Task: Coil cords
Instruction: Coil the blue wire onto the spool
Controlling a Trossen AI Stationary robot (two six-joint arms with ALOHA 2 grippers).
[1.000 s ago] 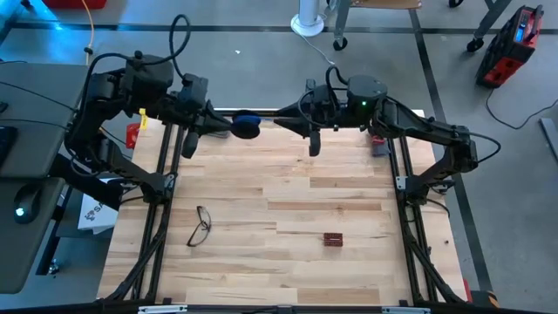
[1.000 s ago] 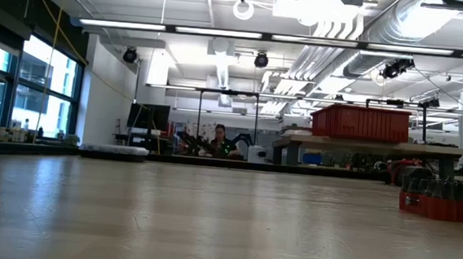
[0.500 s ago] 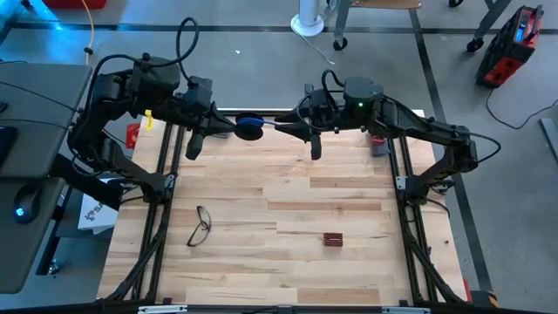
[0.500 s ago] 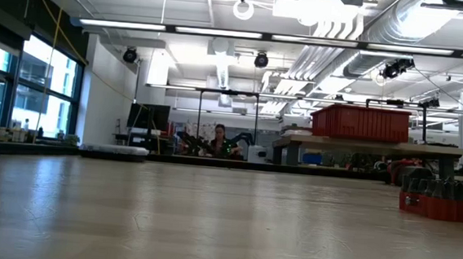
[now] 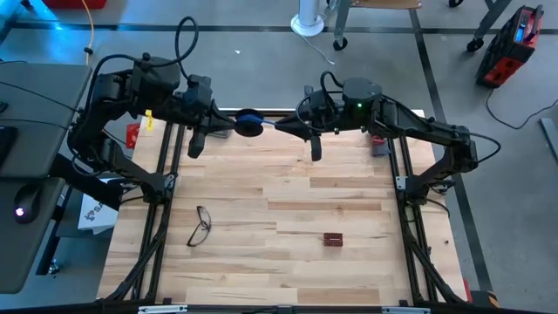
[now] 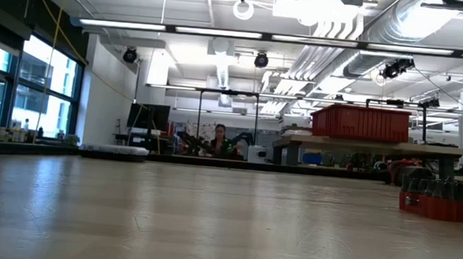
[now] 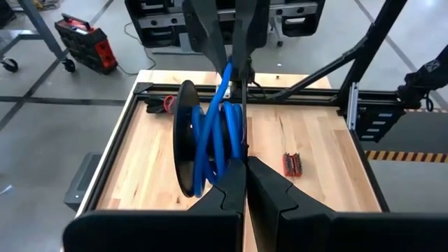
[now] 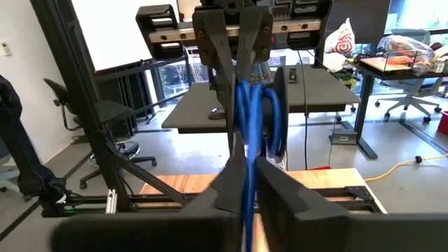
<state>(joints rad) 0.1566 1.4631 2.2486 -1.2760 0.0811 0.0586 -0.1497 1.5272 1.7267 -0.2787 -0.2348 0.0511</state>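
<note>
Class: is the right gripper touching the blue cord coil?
Touching. In the right wrist view, the right gripper has its fingers closed on a strand of the blue cord coil.

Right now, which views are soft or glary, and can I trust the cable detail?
Right wrist view: near fingers blurred, blue cable fairly sharp. Left wrist view: cable crisp, evenly lit. Low view: ceiling lights glare, table foreground soft, no cable visible. High view: cable small, detail poor.

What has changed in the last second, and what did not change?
The left gripper held the blue coil nearly still. The right gripper closed on the coil's blue strand, so both grippers now hold it above the table's far edge. The eyeglasses and the small brown block stayed in place.
</note>
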